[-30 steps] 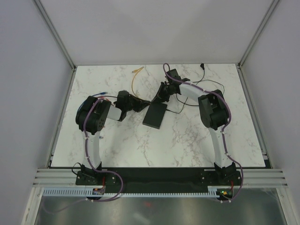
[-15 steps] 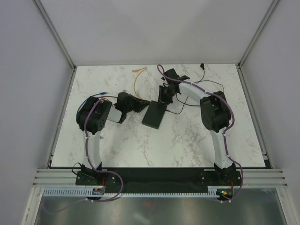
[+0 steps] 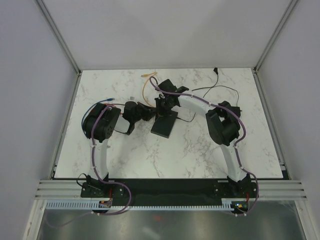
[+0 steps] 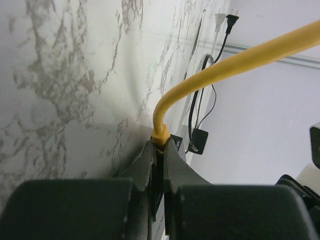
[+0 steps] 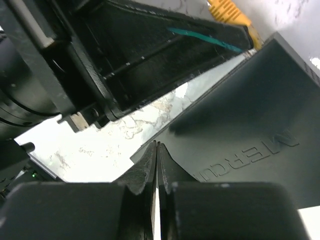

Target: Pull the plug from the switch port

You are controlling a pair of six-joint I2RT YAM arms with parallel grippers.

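Observation:
The black switch (image 3: pixel 165 123) lies mid-table. A yellow cable (image 3: pixel 144 86) runs from the back of the table to the switch. In the left wrist view my left gripper (image 4: pixel 160 144) is shut on the yellow plug (image 4: pixel 160 134) at the switch's edge (image 4: pixel 177 145), and the cable (image 4: pixel 225 62) arcs up and right. My right gripper (image 3: pixel 162 106) is shut and empty. In the right wrist view its tips (image 5: pixel 156 148) rest at the corner of the switch's top face (image 5: pixel 240 130), with the left gripper's fingers (image 5: pixel 150 50) and the plug (image 5: pixel 227 10) just beyond.
A thin black power lead (image 3: pixel 210 90) runs from the switch toward the back right, with a black adapter (image 4: pixel 199 141) and a mains plug (image 4: pixel 231 20) on the marble. White walls enclose the table on three sides.
My right arm has swung left over the switch's far end. My left gripper has stayed where it was, still on the plug.

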